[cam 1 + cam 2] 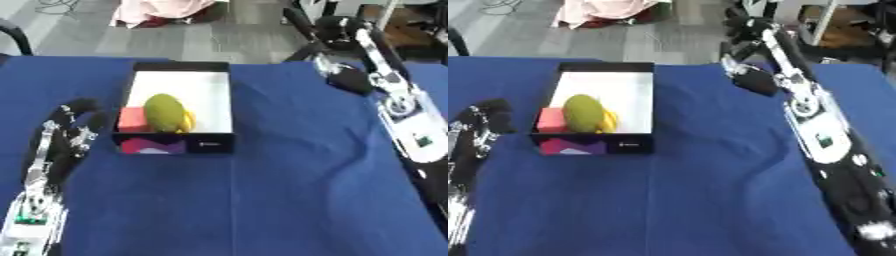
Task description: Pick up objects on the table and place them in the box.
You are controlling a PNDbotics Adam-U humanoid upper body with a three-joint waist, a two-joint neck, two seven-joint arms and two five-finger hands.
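In the black box (214,142) lies a smooth oval green fruit (164,113); both hands' fingers are unclear.

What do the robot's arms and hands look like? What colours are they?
The left robot hand is black with silvery metal pieces, on a thin silver-and-black forearm showing a tiny green spot. The right robot hand is black too. Its arm has white and silver shells, a round silver joint, a small dark patch and black parts.
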